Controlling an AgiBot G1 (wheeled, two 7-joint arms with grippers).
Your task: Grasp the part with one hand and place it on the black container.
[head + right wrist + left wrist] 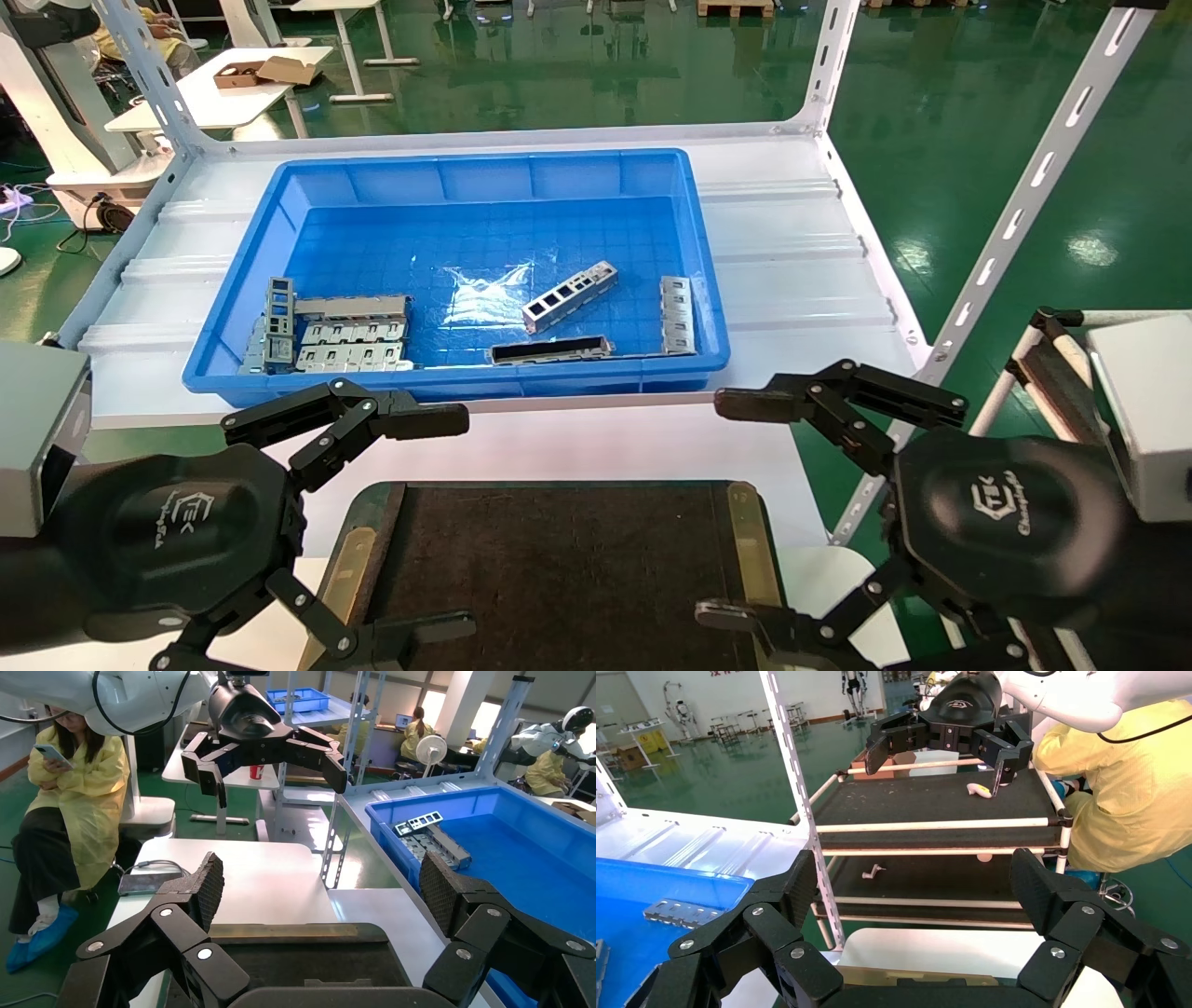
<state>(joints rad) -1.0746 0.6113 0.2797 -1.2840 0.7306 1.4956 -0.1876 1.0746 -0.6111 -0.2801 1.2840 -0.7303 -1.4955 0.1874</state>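
Both end effectors hang with fingers spread wide and nothing between them: the left end effector (447, 522) at the near left corner of the black container (559, 568), the right end effector (736, 508) at its near right corner. The container's dark felt face is bare between its brass-coloured side strips. Beyond it, on the white metal shelf, stands the blue plastic bin (484, 172), and in it the part (570, 295), a slim bar with rectangular windows, lies tilted near the middle of the floor, apart from the long dark-faced shell (551, 351) and the tabbed grey plates (354, 335). Judged from this, nothing is yet grasped; reach, grip, carry and placement all remain. Each wrist housing bears an embossed logo, not legible.
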